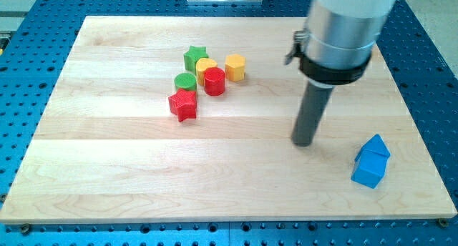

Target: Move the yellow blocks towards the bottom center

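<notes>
Two yellow blocks sit in a cluster above the board's middle: a yellow hexagonal block (235, 67) at the cluster's right and a yellow block (205, 66), partly hidden behind the red cylinder (214, 81). My tip (304, 142) rests on the board to the right of centre. It is well to the right of and below the cluster, touching no block.
A green star (194, 57), a green cylinder (185, 81) and a red star (183, 104) complete the cluster. Two blue blocks (371, 161) sit together at the lower right, just right of my tip. The wooden board (107, 167) lies on a blue perforated table.
</notes>
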`<control>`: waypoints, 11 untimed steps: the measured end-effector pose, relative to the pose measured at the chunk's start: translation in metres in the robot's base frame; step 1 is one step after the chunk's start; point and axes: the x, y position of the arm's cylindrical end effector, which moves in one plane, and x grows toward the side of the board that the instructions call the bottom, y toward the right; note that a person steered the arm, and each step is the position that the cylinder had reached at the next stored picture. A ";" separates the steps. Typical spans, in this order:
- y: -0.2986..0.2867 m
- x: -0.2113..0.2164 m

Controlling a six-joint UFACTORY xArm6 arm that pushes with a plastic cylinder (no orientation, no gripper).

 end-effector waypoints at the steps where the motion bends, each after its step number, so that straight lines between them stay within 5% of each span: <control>1: -0.053 0.007; 4: -0.043 -0.144; 7: -0.087 -0.201; 8: -0.112 -0.207; 11: -0.159 -0.082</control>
